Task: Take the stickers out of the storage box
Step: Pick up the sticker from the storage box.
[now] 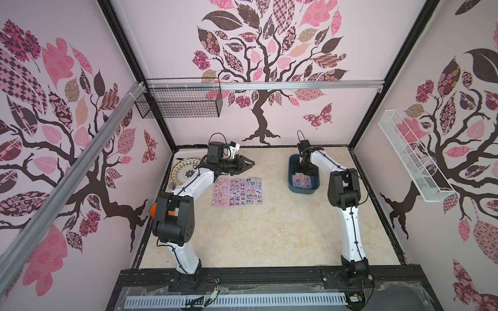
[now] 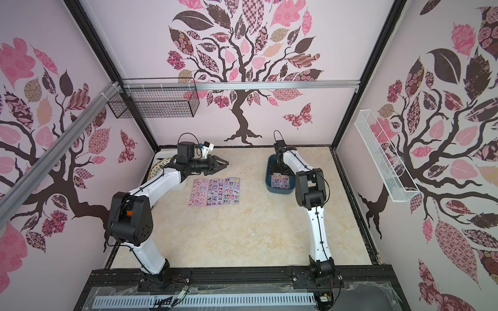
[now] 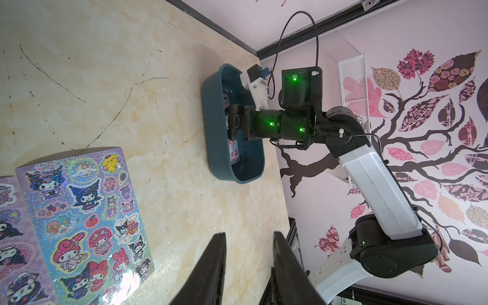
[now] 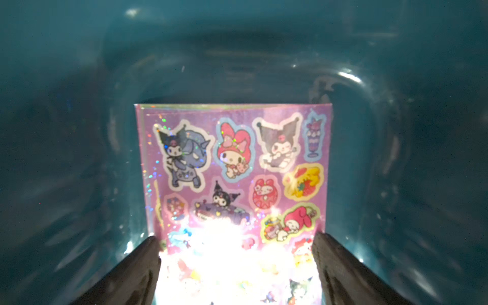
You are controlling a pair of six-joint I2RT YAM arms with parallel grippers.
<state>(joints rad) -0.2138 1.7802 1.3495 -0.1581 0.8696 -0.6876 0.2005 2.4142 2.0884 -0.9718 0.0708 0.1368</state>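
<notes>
Right wrist: right tool [image 4: 235, 236] spread over stickers [image 4: 232, 158] in box [image 4: 79, 132].

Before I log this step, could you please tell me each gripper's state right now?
Left gripper: open, jaws partly apart, holding nothing.
Right gripper: open wide over the stickers inside the storage box, gripping nothing.

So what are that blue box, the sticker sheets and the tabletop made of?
The blue box looks like glossy moulded plastic: smooth rounded walls with bright highlights. The sticker sheets seem thin glossy film or coated paper, with holographic sparkle. The tabletop looks like marble or a marble print: cream with darker veins.
</notes>
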